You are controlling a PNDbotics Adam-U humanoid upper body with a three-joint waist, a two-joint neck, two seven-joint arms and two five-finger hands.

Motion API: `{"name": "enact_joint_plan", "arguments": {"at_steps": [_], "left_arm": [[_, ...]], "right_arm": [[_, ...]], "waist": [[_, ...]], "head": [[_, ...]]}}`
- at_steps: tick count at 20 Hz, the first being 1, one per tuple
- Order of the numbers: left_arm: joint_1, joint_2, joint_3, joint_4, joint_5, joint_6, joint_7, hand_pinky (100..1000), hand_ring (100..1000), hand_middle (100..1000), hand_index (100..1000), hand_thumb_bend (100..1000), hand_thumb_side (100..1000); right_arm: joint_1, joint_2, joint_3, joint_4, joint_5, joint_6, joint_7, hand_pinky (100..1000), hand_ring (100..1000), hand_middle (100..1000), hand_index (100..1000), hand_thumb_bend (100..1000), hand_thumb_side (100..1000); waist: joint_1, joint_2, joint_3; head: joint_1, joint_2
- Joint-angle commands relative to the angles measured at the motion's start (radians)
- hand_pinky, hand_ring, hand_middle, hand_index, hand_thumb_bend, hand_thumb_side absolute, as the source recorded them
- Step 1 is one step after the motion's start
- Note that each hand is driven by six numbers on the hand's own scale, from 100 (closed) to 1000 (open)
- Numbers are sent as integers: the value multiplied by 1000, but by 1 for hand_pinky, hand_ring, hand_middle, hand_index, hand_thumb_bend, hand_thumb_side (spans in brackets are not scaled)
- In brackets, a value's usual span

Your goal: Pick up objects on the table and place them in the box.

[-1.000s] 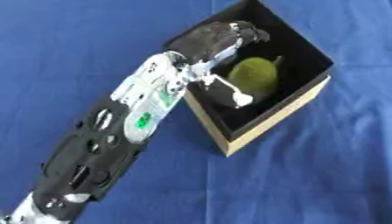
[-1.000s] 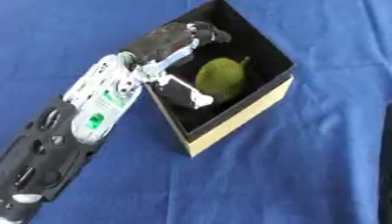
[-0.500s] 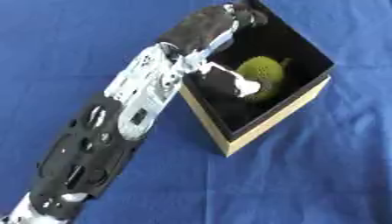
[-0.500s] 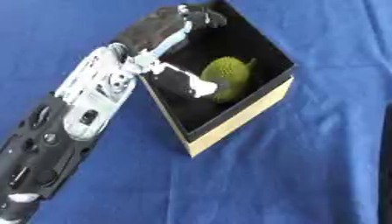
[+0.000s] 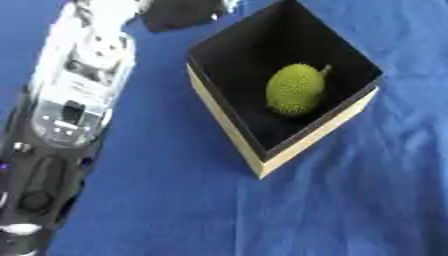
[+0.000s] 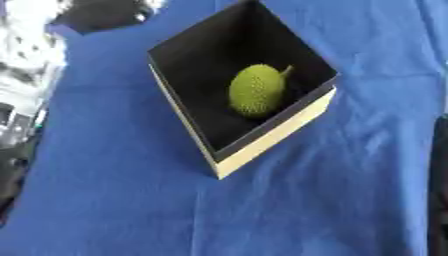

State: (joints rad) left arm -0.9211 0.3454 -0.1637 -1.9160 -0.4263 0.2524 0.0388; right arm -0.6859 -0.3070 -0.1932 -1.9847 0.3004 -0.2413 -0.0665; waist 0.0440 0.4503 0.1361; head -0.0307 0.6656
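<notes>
A blue cloth-covered table (image 5: 350, 210) fills the field of view, its surface lightly creased. Along the left side the robot's left arm (image 5: 74, 115), black with silver and white casings, is seen stretching from the near left corner toward the far left. At its far end the left hand (image 5: 179, 14) is visible only as a dark, blurred shape at the top edge, just beyond the far left corner of the box and apart from it; whether its fingers are straight or curled cannot be told.

A square open box (image 5: 262, 157), black inside with pale tan cardboard outer walls, is set on the cloth right of the arm, turned so that one corner points to the near side. Its walls stand upright and its interior is in shadow.

Inside the box a green, bumpy-skinned oval fruit with a short stem (image 5: 296, 90) is found lying on the black floor, toward the right half, its stem pointing to the far right. It is touched by nothing but the box floor.

A narrow dark strip (image 6: 439, 200) is noted at the right edge of the right eye view; it cannot be identified.
</notes>
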Motion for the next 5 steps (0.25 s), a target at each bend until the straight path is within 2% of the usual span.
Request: {"name": "enact_joint_plan", "arguments": {"at_steps": [1, 5], "left_arm": [[21, 105, 81, -75, 126, 12, 119, 526, 757, 721, 866, 432, 541], [102, 212, 158, -83, 287, -37, 292, 536, 759, 724, 864, 456, 564]], "right_arm": [[-8, -31, -9, -15, 8, 2, -6, 770, 696, 547, 809, 100, 403], [-9, -41, -13, -15, 13, 3, -10, 770, 695, 548, 808, 100, 394]], "waist": [[-7, -169, 5], [-6, -168, 14]], "head": [[-15, -5], [-31, -7]]}}
